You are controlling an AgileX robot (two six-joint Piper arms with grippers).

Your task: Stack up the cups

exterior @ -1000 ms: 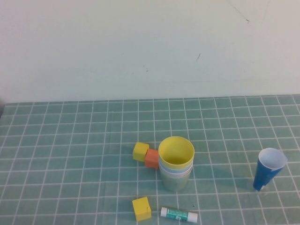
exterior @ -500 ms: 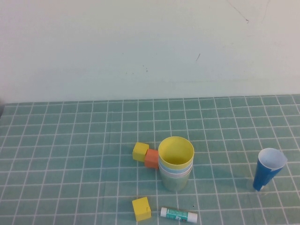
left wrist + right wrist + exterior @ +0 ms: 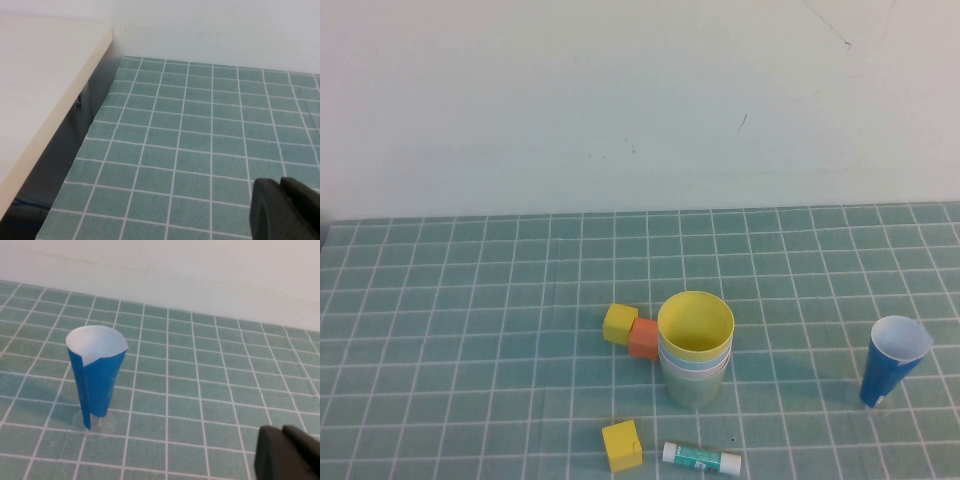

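The cups stand nested in one upright stack [image 3: 695, 355] near the table's front middle. The yellow cup [image 3: 696, 325] is on top, a light blue rim [image 3: 692, 362] shows under it, then a pale rim, and the outermost cup [image 3: 695, 388] looks greyish green. No gripper shows in the high view. My left gripper [image 3: 280, 186] is shut and empty over bare mat near the table's left edge. My right gripper [image 3: 283, 432] is shut and empty, a short way from the dark blue cup [image 3: 97, 385].
The tall dark blue cup [image 3: 894, 360] with white inside stands at the right. An orange cube [image 3: 643, 339] touches the stack's left side, and a yellow cube touches the orange one. Another yellow cube [image 3: 622, 445] and a glue stick [image 3: 702, 458] lie in front.
The dark blue cup's top has not shifted. The cup stack and the cubes have not moved.
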